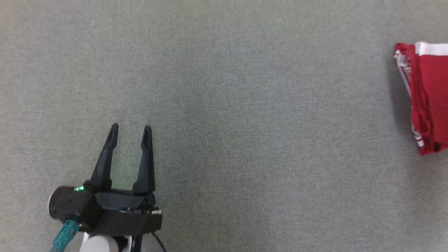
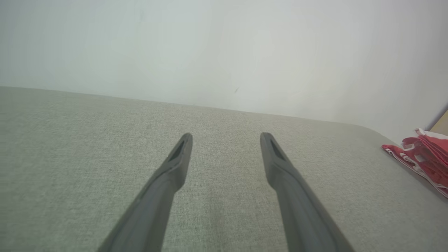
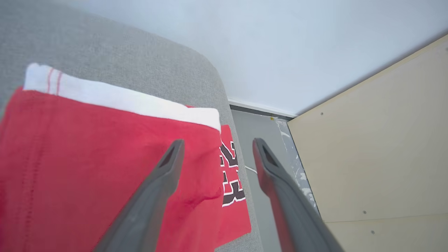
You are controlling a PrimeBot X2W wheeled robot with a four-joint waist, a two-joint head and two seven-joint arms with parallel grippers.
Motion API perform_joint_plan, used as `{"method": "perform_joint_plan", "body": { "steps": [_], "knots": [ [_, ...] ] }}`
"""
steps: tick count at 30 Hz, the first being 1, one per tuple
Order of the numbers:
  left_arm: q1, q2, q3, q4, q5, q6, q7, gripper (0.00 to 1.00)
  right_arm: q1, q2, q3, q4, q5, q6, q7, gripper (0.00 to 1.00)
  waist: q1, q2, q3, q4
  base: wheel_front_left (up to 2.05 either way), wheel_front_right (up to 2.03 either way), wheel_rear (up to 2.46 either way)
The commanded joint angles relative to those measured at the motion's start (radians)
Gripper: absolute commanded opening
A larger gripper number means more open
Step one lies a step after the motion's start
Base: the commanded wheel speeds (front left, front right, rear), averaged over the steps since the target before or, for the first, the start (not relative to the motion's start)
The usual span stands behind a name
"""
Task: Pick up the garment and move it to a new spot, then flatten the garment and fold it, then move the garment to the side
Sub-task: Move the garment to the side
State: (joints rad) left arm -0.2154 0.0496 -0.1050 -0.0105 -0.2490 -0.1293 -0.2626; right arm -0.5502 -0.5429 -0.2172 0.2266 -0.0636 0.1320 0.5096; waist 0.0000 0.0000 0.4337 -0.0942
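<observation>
The garment [image 1: 428, 94] is a red jersey with white trim, folded into a compact stack at the far right edge of the grey fabric surface [image 1: 224, 105]. In the right wrist view the garment [image 3: 87, 168] lies just below my right gripper [image 3: 218, 148], whose fingers stand open above its right edge with nothing between them; a black and white number shows on a lower layer. My left gripper [image 1: 131, 130] hovers open and empty at the lower left, far from the garment. The left wrist view catches the garment [image 2: 421, 155] at its right margin, beyond the left gripper [image 2: 226, 138].
The grey surface ends in a rounded corner beside the garment. Past that edge is a grey floor [image 3: 259, 140], a pale wooden panel [image 3: 378, 147] and a white wall [image 2: 224, 49].
</observation>
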Motion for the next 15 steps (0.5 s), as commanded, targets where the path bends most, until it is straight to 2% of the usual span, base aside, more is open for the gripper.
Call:
{"method": "perform_joint_plan", "body": {
  "steps": [1, 4, 7, 8, 13, 15],
  "knots": [
    [0.028, 0.001, 0.010, -0.001, -0.016, -0.001, -0.002, 1.00, 0.004, 0.025, 0.015, 0.005, 0.015, -0.003, -0.049, 1.00, 0.0000, 0.0000, -0.058, -0.003, 0.00, 0.00, 0.00],
    [0.053, 0.001, 0.020, 0.008, -0.031, -0.001, -0.002, 1.00, 0.026, 0.058, 0.036, -0.002, 0.045, -0.003, -0.127, 1.00, 0.0000, 0.0000, -0.111, 0.002, 0.00, 0.00, 0.00],
    [0.077, 0.001, 0.042, 0.022, -0.049, 0.002, -0.002, 1.00, 0.056, 0.123, 0.044, -0.018, 0.093, -0.003, -0.217, 1.00, 0.0000, 0.0000, -0.163, 0.010, 0.00, 0.00, 0.00],
    [0.077, 0.001, 0.042, 0.022, -0.049, 0.002, -0.002, 1.00, 0.056, 0.123, 0.044, -0.018, 0.093, -0.003, -0.217, 1.00, 0.0000, 0.0000, -0.163, 0.010, 0.00, 0.00, 0.00],
    [0.125, 0.001, 0.076, 0.050, -0.066, 0.032, -0.002, 1.00, 0.146, 0.208, 0.068, -0.044, 0.192, -0.003, -0.331, 1.00, 0.0000, 0.0000, -0.244, 0.029, 0.00, 0.00, 0.00],
    [0.145, 0.001, 0.093, 0.065, -0.072, 0.045, -0.002, 1.00, 0.186, 0.224, 0.092, -0.059, 0.225, -0.003, -0.375, 1.00, 0.0000, 0.0000, -0.272, 0.036, 0.00, 0.00, 0.00]
  ]
}}
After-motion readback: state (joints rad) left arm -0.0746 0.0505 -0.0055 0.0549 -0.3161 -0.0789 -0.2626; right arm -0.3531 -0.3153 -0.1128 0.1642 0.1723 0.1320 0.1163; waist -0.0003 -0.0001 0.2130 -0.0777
